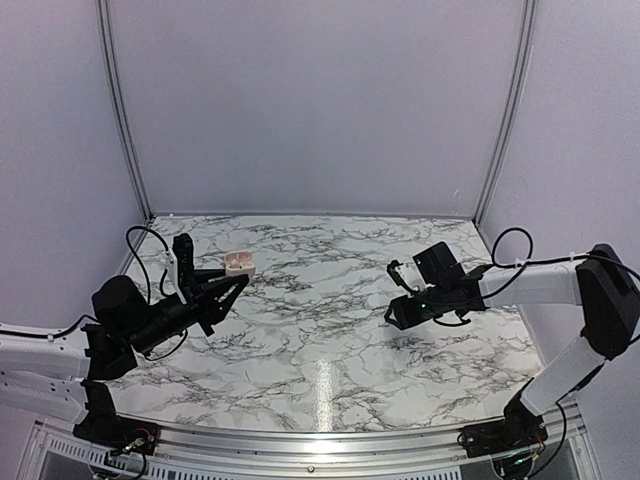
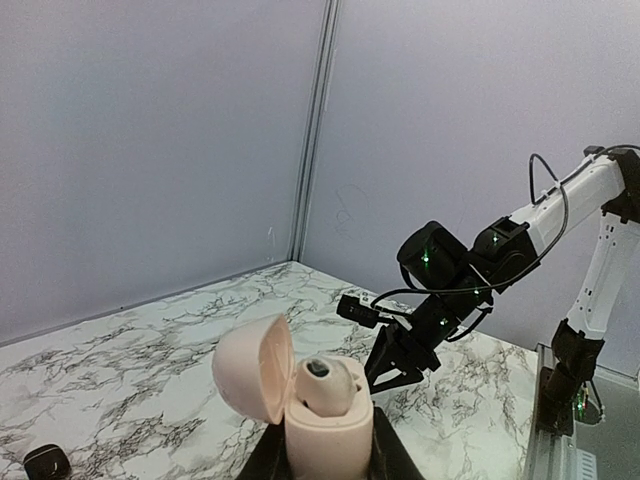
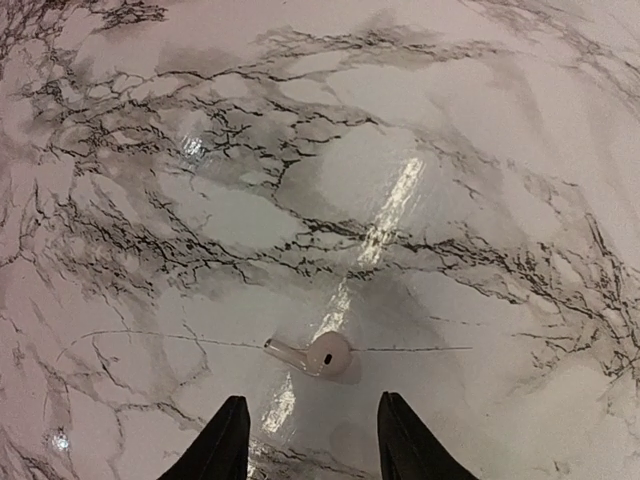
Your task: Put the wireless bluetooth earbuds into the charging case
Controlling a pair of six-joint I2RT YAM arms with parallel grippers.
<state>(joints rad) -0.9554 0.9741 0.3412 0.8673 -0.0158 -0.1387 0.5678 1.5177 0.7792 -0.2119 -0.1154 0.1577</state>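
My left gripper (image 1: pixel 235 272) is shut on the charging case (image 1: pixel 238 264), a cream-pink pebble held upright above the left of the table. In the left wrist view the case (image 2: pixel 325 430) has its lid (image 2: pixel 252 368) swung open to the left, and one cream-pink earbud (image 2: pixel 322 385) sits in it. A second earbud (image 3: pixel 325 353), also cream-pink and not black, lies flat on the marble with its stem pointing left. My right gripper (image 3: pixel 312 425) hovers low just short of it, jaws apart, nothing between the fingers. From above, the right gripper (image 1: pixel 395 316) hides that earbud.
The marble table (image 1: pixel 320 340) is walled by grey panels at the back and both sides. A small dark object (image 2: pixel 47 461) lies on the table at the left wrist view's lower left. The right arm (image 2: pixel 470 265) reaches in from the right.
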